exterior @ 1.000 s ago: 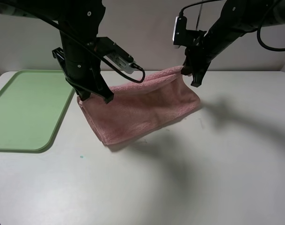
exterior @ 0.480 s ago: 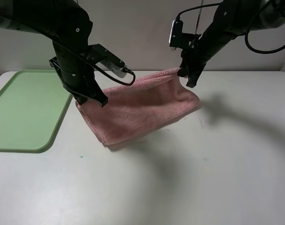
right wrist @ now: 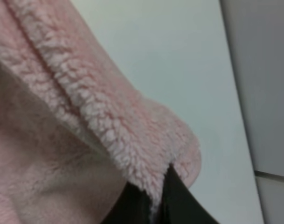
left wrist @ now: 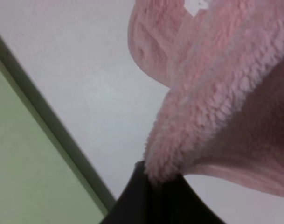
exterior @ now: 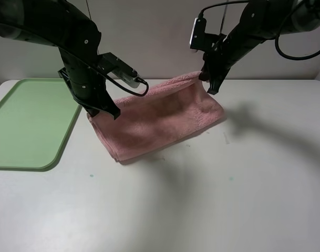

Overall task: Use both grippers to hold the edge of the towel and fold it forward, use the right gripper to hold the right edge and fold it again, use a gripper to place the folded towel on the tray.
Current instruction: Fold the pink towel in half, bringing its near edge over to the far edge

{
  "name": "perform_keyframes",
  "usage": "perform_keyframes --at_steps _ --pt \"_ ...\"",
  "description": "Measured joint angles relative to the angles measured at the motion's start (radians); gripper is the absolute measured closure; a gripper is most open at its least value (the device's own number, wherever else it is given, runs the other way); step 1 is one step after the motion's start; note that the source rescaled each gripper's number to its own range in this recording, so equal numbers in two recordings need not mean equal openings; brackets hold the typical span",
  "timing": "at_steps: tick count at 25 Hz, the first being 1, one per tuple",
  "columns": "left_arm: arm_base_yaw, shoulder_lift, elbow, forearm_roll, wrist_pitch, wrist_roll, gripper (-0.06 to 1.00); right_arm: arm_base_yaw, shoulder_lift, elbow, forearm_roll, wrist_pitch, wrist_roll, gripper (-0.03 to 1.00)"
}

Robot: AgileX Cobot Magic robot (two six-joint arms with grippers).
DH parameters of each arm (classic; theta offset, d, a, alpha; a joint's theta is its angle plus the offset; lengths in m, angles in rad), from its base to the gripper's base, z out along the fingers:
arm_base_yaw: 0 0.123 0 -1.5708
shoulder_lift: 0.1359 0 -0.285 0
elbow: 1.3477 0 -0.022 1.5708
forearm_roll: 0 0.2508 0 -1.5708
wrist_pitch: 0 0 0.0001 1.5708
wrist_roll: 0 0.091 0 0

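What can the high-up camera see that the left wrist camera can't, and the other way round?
Only the high camera shows the right tool pinching one end of the pink towel, and the towel stretched between the two tools with its lower part on the table. Only the left wrist camera shows a small white tag on the towel, close up. Both show the left tool shut on the towel's edge, the green tray beside it, and the white table.

Tray (exterior: 23,126) ran off left edge of high view. Towel (exterior: 160,118) corners hidden between jaws; wrist views blurred.
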Motion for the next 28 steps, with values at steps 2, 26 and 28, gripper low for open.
perform_keyframes --at_steps 2,26,28 --pt "0.0 0.0 0.0 0.004 -0.008 0.0 0.94 0.0 0.006 0.0 -0.002 -0.002 0.002 0.97" --pt "0.005 0.005 0.001 0.026 0.0 -0.01 -0.02 0.0 0.016 0.0 0.077 -0.144 0.15 0.0" --pt "0.005 0.005 0.001 0.026 0.0 -0.012 -0.04 0.0 0.016 -0.001 0.08 -0.16 0.167 -0.02"
